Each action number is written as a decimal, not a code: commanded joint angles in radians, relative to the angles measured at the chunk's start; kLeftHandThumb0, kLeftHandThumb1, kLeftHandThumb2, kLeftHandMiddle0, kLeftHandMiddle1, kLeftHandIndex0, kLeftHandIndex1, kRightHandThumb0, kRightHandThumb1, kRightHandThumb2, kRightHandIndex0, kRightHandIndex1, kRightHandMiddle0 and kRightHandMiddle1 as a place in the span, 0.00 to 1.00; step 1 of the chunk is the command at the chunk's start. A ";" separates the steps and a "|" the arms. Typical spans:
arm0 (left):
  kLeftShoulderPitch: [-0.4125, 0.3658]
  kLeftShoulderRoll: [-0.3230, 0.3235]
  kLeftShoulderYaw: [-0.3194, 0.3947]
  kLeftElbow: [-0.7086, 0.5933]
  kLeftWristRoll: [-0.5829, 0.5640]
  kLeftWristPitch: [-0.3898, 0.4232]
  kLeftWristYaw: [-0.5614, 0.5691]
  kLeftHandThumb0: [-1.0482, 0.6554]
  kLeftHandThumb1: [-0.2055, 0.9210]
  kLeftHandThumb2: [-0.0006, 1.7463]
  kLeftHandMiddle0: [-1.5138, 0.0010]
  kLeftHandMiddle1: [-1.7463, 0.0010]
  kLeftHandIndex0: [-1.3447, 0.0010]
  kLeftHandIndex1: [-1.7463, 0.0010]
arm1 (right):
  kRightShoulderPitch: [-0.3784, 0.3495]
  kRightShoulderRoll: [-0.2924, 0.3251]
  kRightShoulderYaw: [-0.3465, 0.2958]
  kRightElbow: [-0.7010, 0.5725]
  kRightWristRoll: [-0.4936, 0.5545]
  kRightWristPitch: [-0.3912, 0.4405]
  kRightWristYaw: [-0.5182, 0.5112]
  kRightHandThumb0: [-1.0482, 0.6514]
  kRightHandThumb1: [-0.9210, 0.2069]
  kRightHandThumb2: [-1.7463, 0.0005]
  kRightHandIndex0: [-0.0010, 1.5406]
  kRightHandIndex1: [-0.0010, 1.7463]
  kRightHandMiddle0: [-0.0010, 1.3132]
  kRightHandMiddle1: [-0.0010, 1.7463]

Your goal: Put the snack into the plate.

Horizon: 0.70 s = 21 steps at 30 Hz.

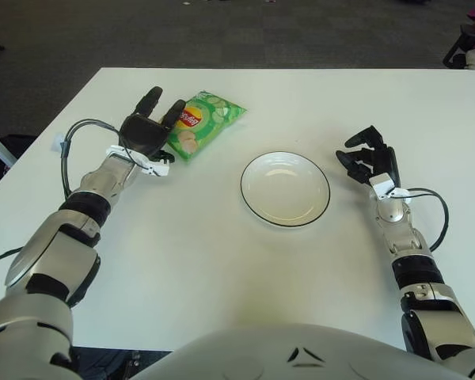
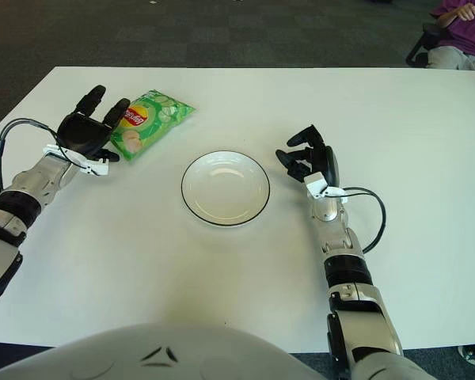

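A green snack bag (image 1: 206, 120) lies flat on the white table (image 1: 182, 261), at the far left of the plate. The white plate (image 1: 285, 188) with a dark rim sits empty at the table's middle. My left hand (image 1: 150, 127) is just left of the bag, fingers spread and reaching along its left edge, holding nothing. My right hand (image 1: 370, 158) shows to the right of the plate, fingers loosely curled and empty. The bag also shows in the right eye view (image 2: 149, 119).
A person in a purple top (image 2: 463, 28) sits beyond the table's far right corner. Cables (image 1: 79, 131) loop from both wrists. Dark carpet lies past the far table edge.
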<state>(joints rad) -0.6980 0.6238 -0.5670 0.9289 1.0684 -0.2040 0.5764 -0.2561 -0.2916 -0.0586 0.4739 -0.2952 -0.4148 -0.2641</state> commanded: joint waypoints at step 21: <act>-0.145 -0.157 -0.083 0.396 -0.050 -0.022 0.320 0.22 0.90 0.00 1.00 1.00 0.93 0.98 | 0.001 -0.010 0.003 -0.041 -0.005 0.004 0.001 0.41 0.00 0.77 0.62 0.27 0.25 0.91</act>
<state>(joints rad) -0.8308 0.4889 -0.6358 1.3089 1.0251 -0.2362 0.8703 -0.2585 -0.2928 -0.0562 0.4558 -0.2966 -0.4143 -0.2639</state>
